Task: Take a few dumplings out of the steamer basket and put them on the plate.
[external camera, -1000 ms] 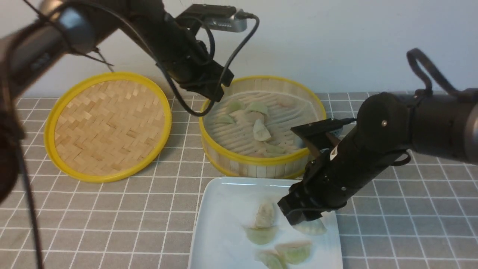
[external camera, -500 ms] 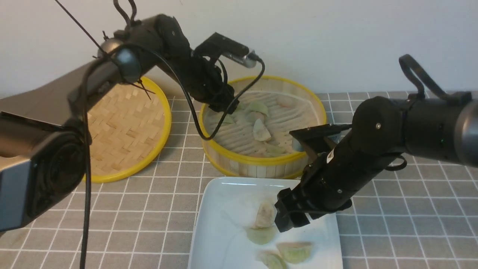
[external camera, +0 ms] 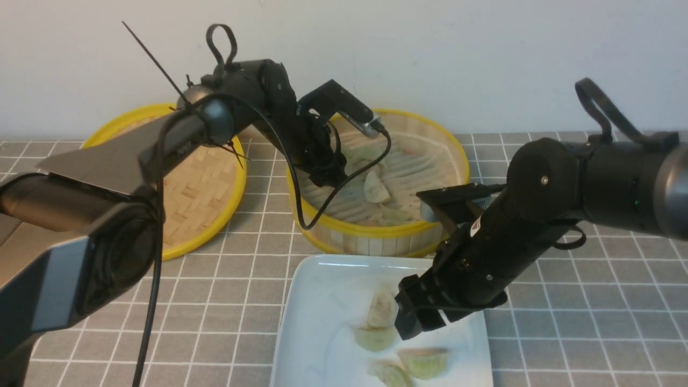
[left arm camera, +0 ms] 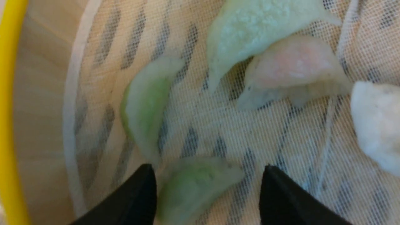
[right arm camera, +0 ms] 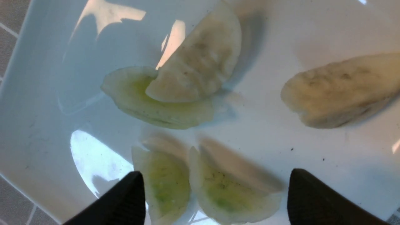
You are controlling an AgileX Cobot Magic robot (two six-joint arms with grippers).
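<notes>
Pincer (left arm camera: pixel 207 190) spread wide and empty, your left arm straddles a green dumpling (left arm camera: pixel 195 184) for pickup; next, settle lower and squeeze gently.

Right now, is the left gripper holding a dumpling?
No, its jaws stand open around the green dumpling in the basket, with a gap beside it.

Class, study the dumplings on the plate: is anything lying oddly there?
Yes, one small thing: on the plate, a cream dumpling lies partly over a green one instead of flat on the china. Neither looks torn. Tiny dark specks also dot the white surface.
</notes>
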